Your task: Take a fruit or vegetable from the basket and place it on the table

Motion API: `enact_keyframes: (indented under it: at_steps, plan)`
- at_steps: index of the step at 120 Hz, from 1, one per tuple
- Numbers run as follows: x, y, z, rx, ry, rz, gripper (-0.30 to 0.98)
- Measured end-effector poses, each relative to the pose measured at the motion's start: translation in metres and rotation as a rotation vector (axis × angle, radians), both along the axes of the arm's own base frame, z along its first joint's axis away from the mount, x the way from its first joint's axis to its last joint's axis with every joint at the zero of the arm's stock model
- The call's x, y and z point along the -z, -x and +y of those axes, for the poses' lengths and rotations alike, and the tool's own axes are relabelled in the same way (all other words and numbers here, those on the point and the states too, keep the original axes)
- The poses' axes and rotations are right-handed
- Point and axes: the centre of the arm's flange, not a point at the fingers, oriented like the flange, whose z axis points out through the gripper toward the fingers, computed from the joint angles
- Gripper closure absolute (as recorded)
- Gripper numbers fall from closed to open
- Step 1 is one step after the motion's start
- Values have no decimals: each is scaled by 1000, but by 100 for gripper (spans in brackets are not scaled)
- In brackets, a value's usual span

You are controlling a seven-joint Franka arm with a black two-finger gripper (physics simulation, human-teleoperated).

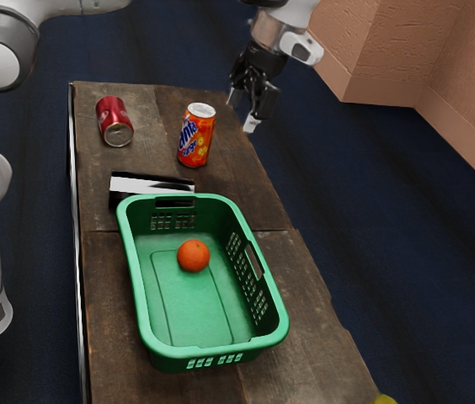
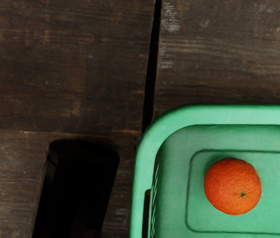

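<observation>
My gripper hangs high by the table's far right edge in the exterior view, its two fingertips apart with nothing between them. An orange rests on the floor of the green basket, toward the end nearer the cans. From the wrist view, the orange lies inside the basket's rim, apart from its walls. The wooden table carries the basket, and its dark planks show beside the rim in the wrist view.
Against the basket's far end is a black and white object, seen as a dark block in the wrist view. Beyond it stand an upright orange Fanta can and a red can on its side. Something yellow peeks in at the bottom edge.
</observation>
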Motion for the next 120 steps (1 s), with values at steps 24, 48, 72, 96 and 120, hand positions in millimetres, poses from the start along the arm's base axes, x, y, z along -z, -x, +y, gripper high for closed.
enact_keyframes:
  at_steps: [24,48,72,96,120]
  plan:
    - [11,-14,0,9,-24,-48,0]
    - [100,-18,-5,71,-18,63,0]
    - [142,33,-71,242,56,36,0]
    - [168,41,-80,253,87,-10,0]
    - [200,39,-87,243,112,-28,0]
